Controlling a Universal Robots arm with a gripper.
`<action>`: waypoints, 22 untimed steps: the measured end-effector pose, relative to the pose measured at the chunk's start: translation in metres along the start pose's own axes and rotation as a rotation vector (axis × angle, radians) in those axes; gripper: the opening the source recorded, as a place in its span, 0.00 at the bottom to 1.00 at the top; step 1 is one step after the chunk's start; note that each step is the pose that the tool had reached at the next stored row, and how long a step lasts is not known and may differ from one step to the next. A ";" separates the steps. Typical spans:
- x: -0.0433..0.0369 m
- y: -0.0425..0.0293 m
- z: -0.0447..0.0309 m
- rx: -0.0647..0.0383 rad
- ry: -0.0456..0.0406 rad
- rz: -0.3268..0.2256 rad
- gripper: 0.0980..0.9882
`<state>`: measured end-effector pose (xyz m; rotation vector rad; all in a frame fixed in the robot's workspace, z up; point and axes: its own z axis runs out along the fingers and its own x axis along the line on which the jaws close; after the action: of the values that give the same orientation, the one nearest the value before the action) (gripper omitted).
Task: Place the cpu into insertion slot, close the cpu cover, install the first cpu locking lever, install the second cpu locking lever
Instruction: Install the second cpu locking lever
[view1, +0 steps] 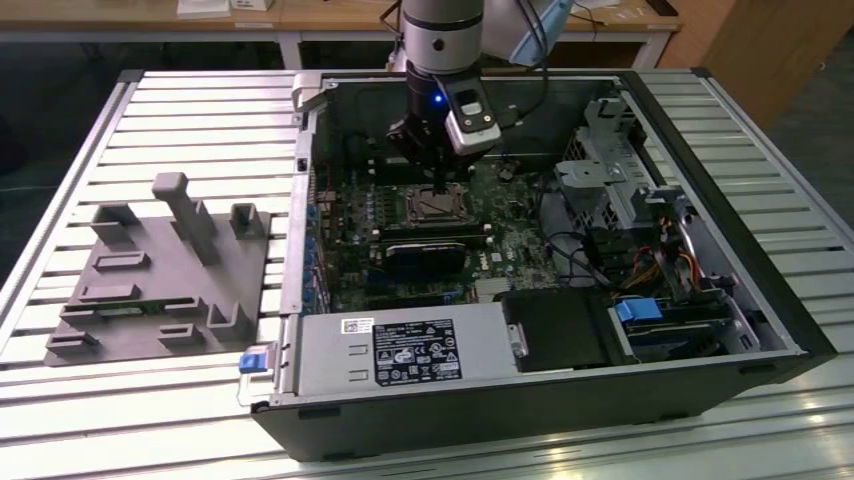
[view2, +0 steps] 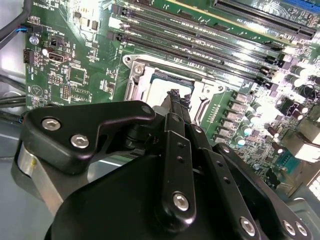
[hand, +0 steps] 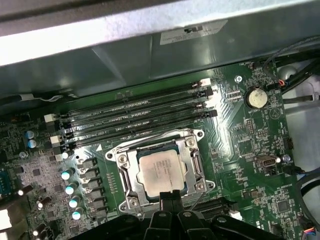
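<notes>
In the exterior view a grey fixture (view1: 160, 270) is lying at nine o'clock of the open case (view1: 534, 420). My gripper (view1: 435, 186) is hanging just over the socket (view1: 434, 207), jaws pinched narrow on nothing. The chip (hand: 159, 170) is sitting inside it, with the cover (hand: 193, 162) lying flat around it.

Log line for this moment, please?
cpu: seated in socket | cpu cover: down around cpu | gripper: shut, tips at cover's near edge
</notes>
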<state>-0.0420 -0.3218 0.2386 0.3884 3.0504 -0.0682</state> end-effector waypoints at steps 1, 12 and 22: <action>-0.0002 -0.0007 0.0000 0.000 0.0000 0.000 0.00; -0.0024 -0.0092 0.0005 0.000 0.0000 0.000 0.00; -0.0039 -0.0150 0.0008 0.000 0.0000 0.000 0.00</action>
<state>-0.0420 -0.3373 0.2386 0.3884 3.0504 -0.0682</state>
